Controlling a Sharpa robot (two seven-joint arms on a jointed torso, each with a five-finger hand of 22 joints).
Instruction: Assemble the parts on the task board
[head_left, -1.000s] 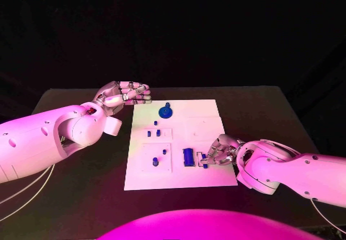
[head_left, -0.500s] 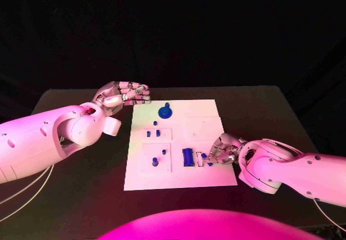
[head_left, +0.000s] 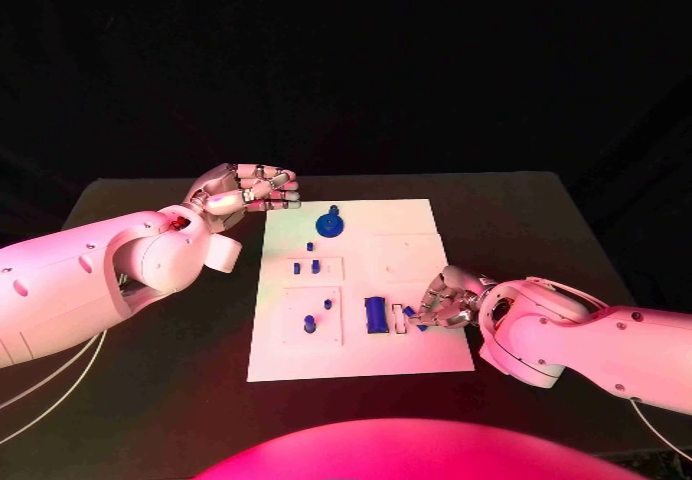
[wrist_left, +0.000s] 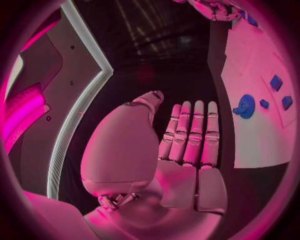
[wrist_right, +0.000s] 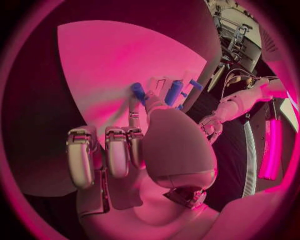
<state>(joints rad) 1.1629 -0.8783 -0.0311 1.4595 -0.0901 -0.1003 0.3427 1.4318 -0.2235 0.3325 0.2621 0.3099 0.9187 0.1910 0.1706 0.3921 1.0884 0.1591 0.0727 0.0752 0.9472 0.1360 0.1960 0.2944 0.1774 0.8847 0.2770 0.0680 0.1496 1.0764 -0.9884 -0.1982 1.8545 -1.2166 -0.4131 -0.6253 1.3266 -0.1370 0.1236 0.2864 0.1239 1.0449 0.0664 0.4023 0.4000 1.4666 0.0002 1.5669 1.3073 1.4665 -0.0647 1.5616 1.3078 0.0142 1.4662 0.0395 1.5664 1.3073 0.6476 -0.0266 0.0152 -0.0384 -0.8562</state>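
Observation:
The white task board (head_left: 418, 225) lies mid-table. On it are a round blue part (head_left: 333, 224), small blue pieces (head_left: 299, 267), two blue pegs (head_left: 310, 323) and a blue block (head_left: 376, 314). My right hand (head_left: 450, 298) sits at the board's right edge and pinches a small blue part (head_left: 411, 319) just right of the block. The right wrist view shows that part (wrist_right: 138, 91) at the fingertips (wrist_right: 134, 107), with the block (wrist_right: 174, 92) beside it. My left hand (head_left: 245, 188) hovers off the board's far left corner, fingers curled and holding nothing. The left wrist view shows its fingers (wrist_left: 190, 132) close together.
The black table (head_left: 159, 370) surrounds the board, with bare room on both sides. In the left wrist view the board (wrist_left: 250, 130) and the round blue part (wrist_left: 245, 106) lie beside the left hand.
My right hand has shifted a little at the board's right edge, carrying the small blue part slightly farther from the blue block. The left arm has stayed put.

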